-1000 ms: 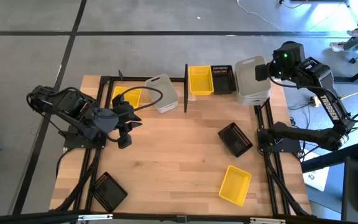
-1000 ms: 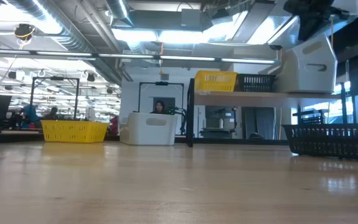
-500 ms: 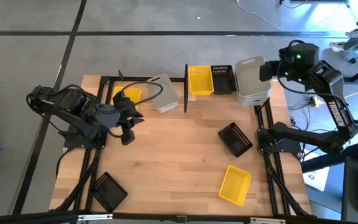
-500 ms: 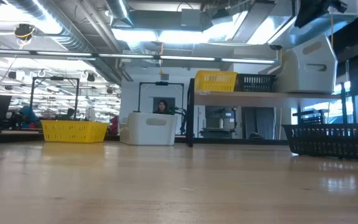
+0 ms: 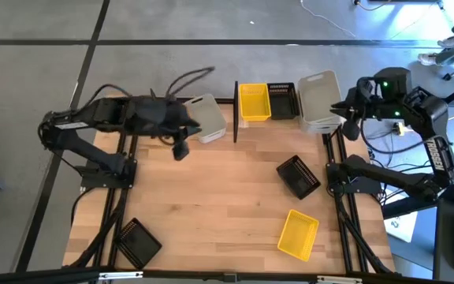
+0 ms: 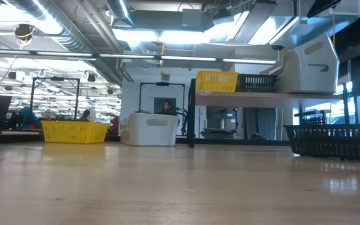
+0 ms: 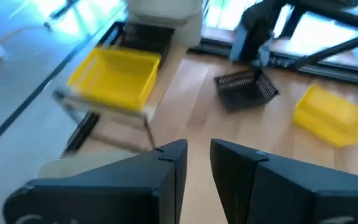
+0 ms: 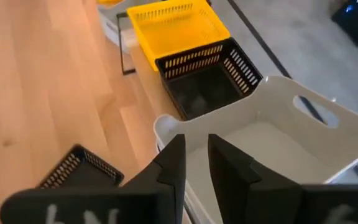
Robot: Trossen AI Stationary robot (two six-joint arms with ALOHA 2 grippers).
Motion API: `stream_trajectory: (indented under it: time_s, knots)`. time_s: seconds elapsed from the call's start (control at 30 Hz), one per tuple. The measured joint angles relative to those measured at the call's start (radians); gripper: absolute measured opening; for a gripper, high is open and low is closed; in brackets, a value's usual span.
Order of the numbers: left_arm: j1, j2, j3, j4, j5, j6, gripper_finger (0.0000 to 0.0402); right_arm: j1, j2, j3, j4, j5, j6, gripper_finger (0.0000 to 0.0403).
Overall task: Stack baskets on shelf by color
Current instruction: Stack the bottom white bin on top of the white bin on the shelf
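Note:
On the shelf (image 6: 242,95) stand a yellow basket (image 5: 253,102), a black slatted basket (image 5: 282,99) and a stack of whitish baskets (image 5: 319,101). Another whitish basket (image 5: 208,118) sits on the table left of the shelf's post. My left gripper (image 5: 181,150) hovers just near-left of it, open by a narrow gap and holding nothing (image 7: 197,149). My right gripper (image 5: 344,115) stands at the right side of the whitish stack. It looks down on the stack's rim, open by a narrow gap and holding nothing (image 8: 194,146). A yellow basket (image 6: 74,131) stands at the far left.
Loose on the table lie a black basket (image 5: 298,175) at mid-right, a yellow basket (image 5: 298,234) near the front right and a black basket (image 5: 136,242) at the front left corner. Bare wood lies between them in the middle. People show in the room beyond the table.
My left gripper has swung toward the table's far edge and to the right, toward the whitish basket on the table, with its arm stretching out. My right gripper has drawn back off the whitish stack toward the table's near edge and rolled. No basket has moved.

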Motion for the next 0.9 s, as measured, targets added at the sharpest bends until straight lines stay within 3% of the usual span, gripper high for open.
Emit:
stream_trajectory:
  time_s: [0.1,0.3,0.53,0.7,0.9]
  knots:
    - [0.067,0.038,-0.004,0.065,0.054,0.081,0.0063,0.000,-0.012,0.000,-0.005,0.043,0.043,0.0067]
    - [0.208,0.096,-0.002,0.212,0.140,0.224,0.0063,0.000,-0.020,0.000,0.013,0.236,0.407,0.0067]
    - [0.370,0.130,-0.004,0.287,0.260,0.323,0.0063,0.000,0.017,0.000,0.079,0.352,0.754,0.0067]
    - [0.478,0.142,-0.004,0.294,0.401,0.349,0.0063,0.001,0.090,0.000,0.085,0.355,0.855,0.0067]
    - [0.568,0.148,-0.004,0.300,0.541,0.350,0.0063,0.001,0.159,0.000,0.083,0.420,0.850,0.0067]
